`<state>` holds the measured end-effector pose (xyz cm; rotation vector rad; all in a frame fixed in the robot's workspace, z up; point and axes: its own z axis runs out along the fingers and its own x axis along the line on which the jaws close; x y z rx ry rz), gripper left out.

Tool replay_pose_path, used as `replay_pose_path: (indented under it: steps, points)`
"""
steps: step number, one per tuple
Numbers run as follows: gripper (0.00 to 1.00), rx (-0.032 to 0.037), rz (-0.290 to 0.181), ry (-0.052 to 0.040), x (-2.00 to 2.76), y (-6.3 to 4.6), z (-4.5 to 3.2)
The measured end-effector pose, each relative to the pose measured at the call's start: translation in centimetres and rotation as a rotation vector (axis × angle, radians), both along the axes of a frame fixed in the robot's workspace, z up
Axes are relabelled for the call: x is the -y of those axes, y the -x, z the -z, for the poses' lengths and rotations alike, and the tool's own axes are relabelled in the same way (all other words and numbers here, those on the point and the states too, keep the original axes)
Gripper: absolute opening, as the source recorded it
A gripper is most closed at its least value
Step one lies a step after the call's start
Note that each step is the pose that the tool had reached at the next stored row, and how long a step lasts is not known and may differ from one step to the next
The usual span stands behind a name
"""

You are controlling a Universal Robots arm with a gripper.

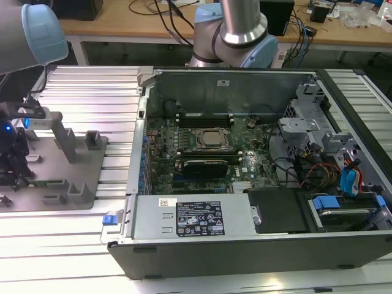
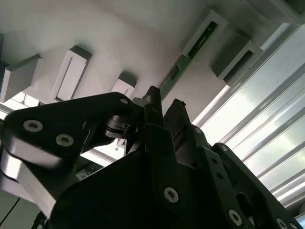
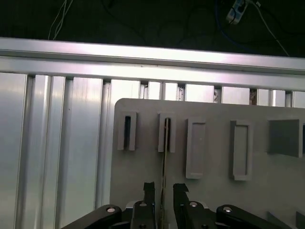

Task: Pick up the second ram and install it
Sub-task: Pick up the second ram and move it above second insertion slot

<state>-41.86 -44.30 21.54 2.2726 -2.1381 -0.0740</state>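
Observation:
The second ram [image 3: 164,157] is a thin green stick standing on edge in a slotted holder on the grey tray [image 3: 209,195]. In both wrist views my gripper [image 3: 164,192] is open, with one black finger on each side of the stick's near end and a small gap on both sides. The second wrist view shows the ram [image 2: 189,54] running away from the fingertips [image 2: 152,98] toward its far holder block. In the exterior view the gripper [image 1: 13,171] hangs low over the tray [image 1: 73,177] at that view's left.
An open computer case [image 1: 245,239] lies at the exterior view's right of the tray, with the motherboard, its processor [image 1: 211,139] and the memory slots [image 1: 205,116] inside it. Other holder blocks [image 3: 240,150] and a post [image 1: 64,135] stand on the tray. Ribbed aluminium table [image 3: 57,143] surrounds it.

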Motion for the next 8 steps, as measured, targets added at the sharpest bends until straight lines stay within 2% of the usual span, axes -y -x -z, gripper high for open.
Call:
replay_pose_path:
  steps: [3, 4, 8]
  points:
    - [0.28, 0.0, -0.003, 0.0002, 0.0, 0.06, 0.43]
    - [0.28, 0.0, -0.003, 0.0012, -0.04, 0.39, 0.55]
    - [0.28, 0.0, -0.003, 0.0015, -0.09, 0.51, 0.62]
